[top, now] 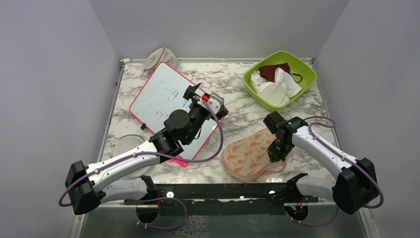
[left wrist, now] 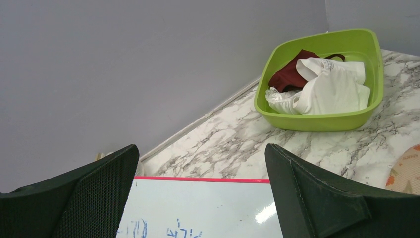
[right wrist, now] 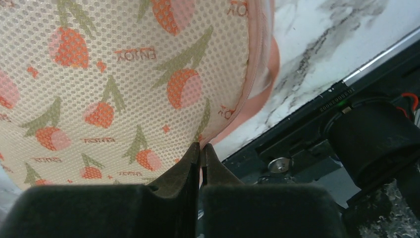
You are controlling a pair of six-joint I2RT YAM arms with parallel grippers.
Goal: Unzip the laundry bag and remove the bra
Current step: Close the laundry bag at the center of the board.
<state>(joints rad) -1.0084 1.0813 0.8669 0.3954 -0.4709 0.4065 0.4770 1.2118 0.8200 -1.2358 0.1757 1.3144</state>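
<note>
Right gripper [right wrist: 200, 148] jaws pressed together, tips down at the pink zip edging of the laundry bag [top: 246, 154]; can't tell if anything thin is caught between them. Bag lies flat at the near edge of the worktop [top: 233, 84], right of centre. Left gripper [left wrist: 200, 153] spread wide, nothing between the fingers, hanging over the whiteboard [top: 158, 99] left of centre, well apart from the bag. Bra [top: 275, 89] is not in view; white cloth bunched in the green tub [top: 302, 67] at the far right corner, maroon mask [top: 273, 71] touching it on the far side. Beige pouch [top: 159, 58] in the far left corner.
</note>
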